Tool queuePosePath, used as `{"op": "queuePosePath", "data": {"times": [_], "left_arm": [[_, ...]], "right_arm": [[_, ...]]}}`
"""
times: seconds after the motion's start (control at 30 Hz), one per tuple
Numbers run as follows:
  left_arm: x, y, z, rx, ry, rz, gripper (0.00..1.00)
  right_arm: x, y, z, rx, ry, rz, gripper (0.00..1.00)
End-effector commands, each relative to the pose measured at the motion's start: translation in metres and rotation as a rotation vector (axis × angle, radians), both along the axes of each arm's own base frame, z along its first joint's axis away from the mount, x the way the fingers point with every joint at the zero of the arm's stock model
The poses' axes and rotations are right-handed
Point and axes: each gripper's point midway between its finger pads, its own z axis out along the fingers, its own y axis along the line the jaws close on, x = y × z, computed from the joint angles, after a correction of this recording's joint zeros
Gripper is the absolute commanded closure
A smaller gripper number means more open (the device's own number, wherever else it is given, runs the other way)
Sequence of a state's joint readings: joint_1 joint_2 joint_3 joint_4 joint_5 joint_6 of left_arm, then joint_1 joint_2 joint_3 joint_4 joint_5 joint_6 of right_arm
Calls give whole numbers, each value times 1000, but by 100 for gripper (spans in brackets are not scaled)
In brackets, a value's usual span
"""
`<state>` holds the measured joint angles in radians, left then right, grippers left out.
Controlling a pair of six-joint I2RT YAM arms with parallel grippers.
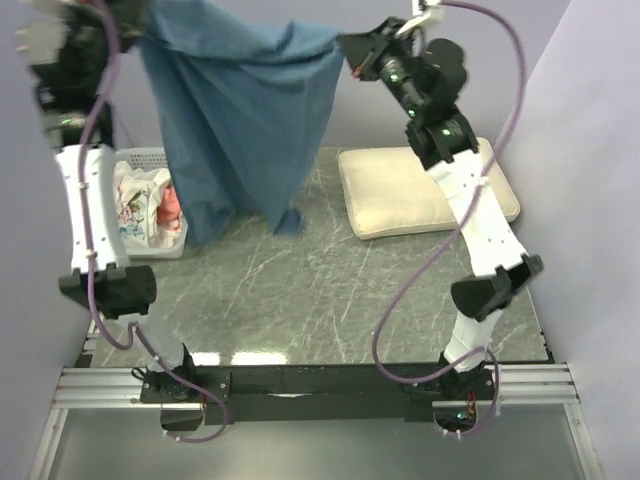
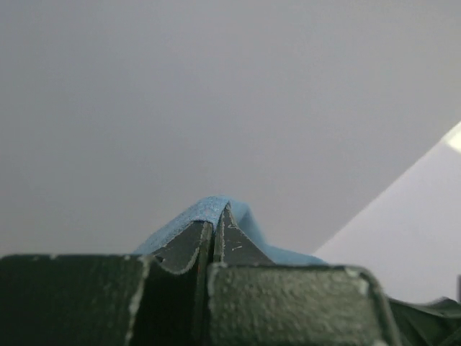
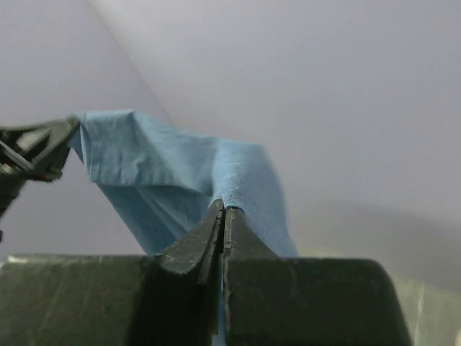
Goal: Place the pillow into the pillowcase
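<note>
From above, the wrinkled muted-blue fabric pillowcase (image 1: 235, 110) hangs stretched between the left tool (image 1: 140, 25) and the right tool (image 1: 350, 50), over the grey marbled tabletop (image 1: 300, 290). The plump cream rectangular pillow (image 1: 400, 195) lies flat at the far right.

Left wrist: the left tool (image 2: 216, 216) is pressed together, pinching a pillowcase (image 2: 212, 202) fold.

Right wrist: the right tool (image 3: 222, 209) likewise pinches the pillowcase (image 3: 166, 166).

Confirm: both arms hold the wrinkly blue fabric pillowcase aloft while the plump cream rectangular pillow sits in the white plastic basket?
No: the top view shows the plump cream pillow lying on the grey marbled table, not in the white basket.
</note>
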<state>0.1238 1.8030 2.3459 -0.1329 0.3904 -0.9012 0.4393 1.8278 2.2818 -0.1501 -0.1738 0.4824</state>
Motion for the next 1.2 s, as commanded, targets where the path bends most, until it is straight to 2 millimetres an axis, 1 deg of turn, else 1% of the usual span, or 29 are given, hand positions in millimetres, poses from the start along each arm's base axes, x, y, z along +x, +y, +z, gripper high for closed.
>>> {"op": "queuePosePath", "data": {"times": [0.0,0.03,0.07,0.1,0.13,0.17,0.2,0.23,0.27,0.3,0.33,0.37,0.4,0.43,0.47,0.5,0.53,0.57,0.6,0.7,0.73,0.8,0.83,0.97,1.0,1.03,1.1,1.13,1.17], "left_arm": [[-139,13,109,80,-376,14,99],[-162,11,112,88,-393,23,99],[-163,16,103,93,-385,31,99],[-137,27,64,62,-280,39,99],[-148,26,57,58,-266,52,99],[-124,38,9,3,-115,70,99],[-118,40,-14,-24,-49,65,99],[-129,36,-29,-57,-9,55,99],[-109,44,-98,-130,163,69,98],[-108,50,-134,-190,251,102,97],[-124,45,-154,-246,287,98,96],[-120,49,-228,-307,430,129,94],[-127,56,-270,-359,535,192,92],[-143,52,-287,-366,554,204,92],[-153,52,-344,-396,669,240,92],[-164,55,-371,-412,735,286,90],[-180,57,-386,-422,752,335,88],[-193,53,-426,-441,818,347,87],[-200,54,-438,-455,827,370,86],[-225,56,-474,-441,884,433,76],[-230,55,-476,-429,884,437,61],[-236,53,-483,-382,899,431,49],[-236,52,-480,-362,887,422,39],[-233,49,-461,-241,847,381,23],[-229,41,-454,-195,823,320,23],[-228,36,-462,-177,871,300,24],[-223,34,-454,-123,876,307,23],[-221,21,-451,-90,874,274,23],[-219,15,-443,-73,856,269,22]], "right_arm": [[-109,-57,130,179,-403,-10,99],[-110,-57,123,178,-395,-3,100],[-109,-55,110,176,-365,9,100],[-103,-53,76,154,-297,8,100],[-104,-57,65,175,-279,-5,100],[-103,-60,47,172,-233,-17,100],[-102,-62,11,154,-156,-23,100],[-101,-63,-13,155,-86,-28,100],[-101,-62,-37,149,-29,-23,100],[-102,-59,-84,118,66,-13,100],[-101,-56,-118,98,157,0,100],[-101,-52,-148,76,227,13,100],[-101,-48,-206,29,347,24,100],[-103,-45,-241,5,430,37,100],[-108,-40,-274,-23,502,64,100],[-113,-37,-331,-79,626,72,100],[-120,-38,-365,-138,714,75,100],[-124,-39,-391,-175,775,68,100],[-134,-38,-430,-232,858,79,100],[-150,-47,-479,-316,964,60,96],[-154,-48,-485,-328,973,63,86],[-162,-53,-493,-346,981,51,74],[-166,-53,-494,-357,977,50,63],[-173,-68,-487,-361,941,-28,48],[-173,-73,-488,-361,941,-55,45],[-171,-80,-487,-365,936,-100,39],[-165,-83,-473,-348,906,-130,33],[-164,-87,-471,-361,908,-155,29],[-155,-89,-456,-352,878,-180,26]]}}
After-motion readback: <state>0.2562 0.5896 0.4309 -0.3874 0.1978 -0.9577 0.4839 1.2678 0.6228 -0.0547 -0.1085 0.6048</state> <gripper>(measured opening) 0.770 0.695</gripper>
